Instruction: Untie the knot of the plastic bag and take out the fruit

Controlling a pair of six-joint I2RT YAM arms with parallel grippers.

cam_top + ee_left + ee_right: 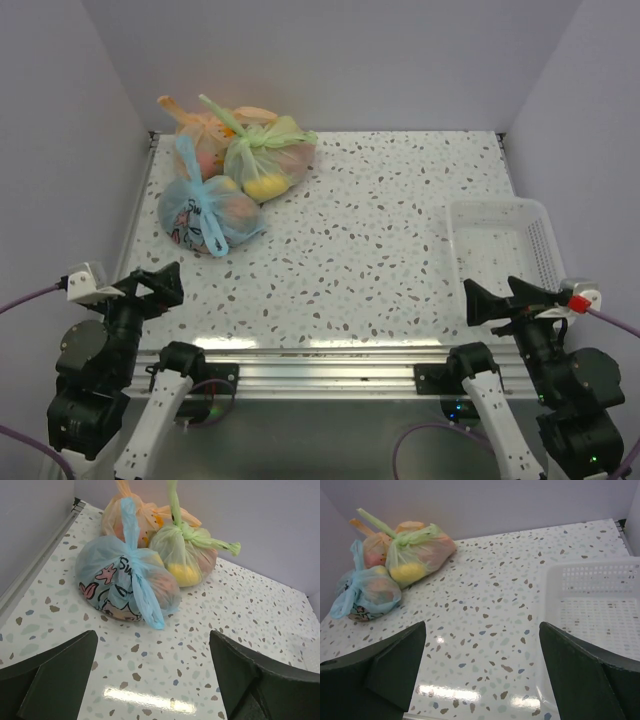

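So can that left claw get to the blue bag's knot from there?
Probably yes: the left claw is open and faces the knot, with nothing on the table between them.

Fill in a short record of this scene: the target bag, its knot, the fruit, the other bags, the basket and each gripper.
Target bag: light blue plastic bag, left side of table
Knot: knot tied
Fruit: fruit inside, showing through the plastic
Other bags: green bag and orange bag behind it, both tied
Basket: white basket, right side
Left gripper: open, holding nothing
Right gripper: open, holding nothing
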